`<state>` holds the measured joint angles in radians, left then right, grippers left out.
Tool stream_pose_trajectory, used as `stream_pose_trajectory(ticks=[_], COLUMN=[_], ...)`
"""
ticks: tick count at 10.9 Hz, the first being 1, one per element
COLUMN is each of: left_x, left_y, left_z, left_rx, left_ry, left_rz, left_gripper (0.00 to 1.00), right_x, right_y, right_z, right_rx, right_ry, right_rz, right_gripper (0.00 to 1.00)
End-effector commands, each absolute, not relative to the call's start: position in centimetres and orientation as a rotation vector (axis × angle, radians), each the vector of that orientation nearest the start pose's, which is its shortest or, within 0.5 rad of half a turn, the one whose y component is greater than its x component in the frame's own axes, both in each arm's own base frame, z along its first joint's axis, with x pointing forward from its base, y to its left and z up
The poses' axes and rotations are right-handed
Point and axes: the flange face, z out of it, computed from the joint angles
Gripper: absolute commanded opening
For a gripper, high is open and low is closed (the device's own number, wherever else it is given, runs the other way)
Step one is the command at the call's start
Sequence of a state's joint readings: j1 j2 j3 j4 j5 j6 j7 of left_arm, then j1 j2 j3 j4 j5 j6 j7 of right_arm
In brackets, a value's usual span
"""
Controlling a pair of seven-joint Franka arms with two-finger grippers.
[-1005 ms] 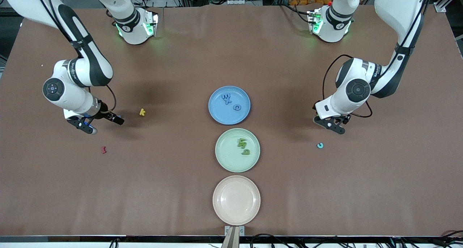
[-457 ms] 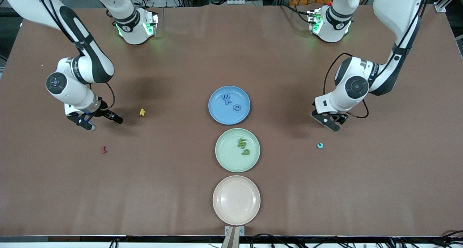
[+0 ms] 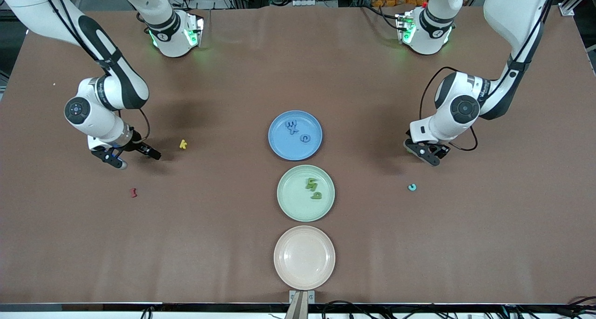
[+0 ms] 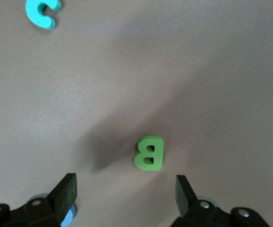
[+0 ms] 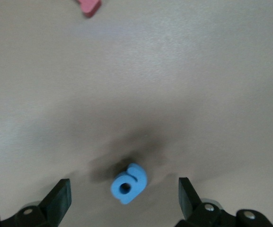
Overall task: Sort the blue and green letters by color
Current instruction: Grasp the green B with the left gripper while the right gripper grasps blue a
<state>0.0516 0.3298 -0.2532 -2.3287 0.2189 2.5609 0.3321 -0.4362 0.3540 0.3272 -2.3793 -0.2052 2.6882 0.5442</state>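
Letters first: your green B (image 4: 149, 152) lies flat on the brown table (image 3: 233, 77), in line with the gap between the left gripper (image 4: 125, 189) fingers (image 4: 66, 187), which stand wide apart with nothing between them. In the front view that gripper (image 3: 424, 152) hovers low toward the left arm's end of the table, and the B is hidden under it. You can see a turquoise C (image 3: 412, 187) nearby, nearer the front camera; the left wrist view shows it too (image 4: 42, 11).

At the right arm's end, a blue letter (image 5: 128, 183) with a round hole lies between the spread fingers (image 5: 58, 196) of the right gripper (image 5: 124, 194), touching neither; this gripper (image 3: 130, 155) is empty too. Close by lie a yellow k (image 3: 183, 144) and a dark red letter (image 3: 133, 192).

In mid-table you have three plates in a row: the blue plate (image 3: 279, 146) holding blue letters (image 3: 298, 132), the green plate (image 3: 291, 202) holding green letters (image 3: 313, 188), and the pink plate (image 3: 304, 257) nearest the camera.
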Motion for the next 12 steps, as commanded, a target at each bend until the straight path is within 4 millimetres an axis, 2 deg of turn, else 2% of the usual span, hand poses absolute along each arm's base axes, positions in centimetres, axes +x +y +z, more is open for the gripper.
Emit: stream_pose_trajectory(ticks=[1, 2, 4, 6, 9, 11, 12], left_x=[49.1, 49.1, 49.1, 49.1, 49.2, 49.2, 49.4], left_y=[-11.0, -11.1, -11.1, -11.6, -11.8, -11.8, -11.7], left_z=[19.2, 19.2, 18.8, 17.7, 17.4, 17.3, 17.4], left_rx=[-2.918, -2.918, -2.922, -2.933, -2.937, -2.938, -2.939], left_ry=[1.119, 1.122, 1.124, 1.136, 1.139, 1.139, 1.136], left_rz=[0.092, 0.082, 0.080, 0.059, 0.057, 0.057, 0.052], left_gripper=[0.89, 0.85, 0.82, 0.82, 0.78, 0.65, 0.54], right_x=[49.3, 49.1, 49.2, 49.2, 49.2, 49.2, 49.2], right_y=[-5.6, -6.2, -5.7, -5.6, -5.8, -5.7, -5.6], right_z=[16.8, 16.6, 16.2, 15.8, 15.8, 15.8, 15.8], right_rx=[-3.070, -3.071, -3.071, -3.065, -3.062, -3.061, -3.060], right_ry=[0.706, 0.720, 0.701, 0.697, 0.721, 0.725, 0.725], right_rz=[0.041, 0.045, 0.038, 0.036, 0.036, 0.037, 0.037], right_gripper=[0.87, 0.81, 0.76, 0.63, 0.58, 0.57, 0.54])
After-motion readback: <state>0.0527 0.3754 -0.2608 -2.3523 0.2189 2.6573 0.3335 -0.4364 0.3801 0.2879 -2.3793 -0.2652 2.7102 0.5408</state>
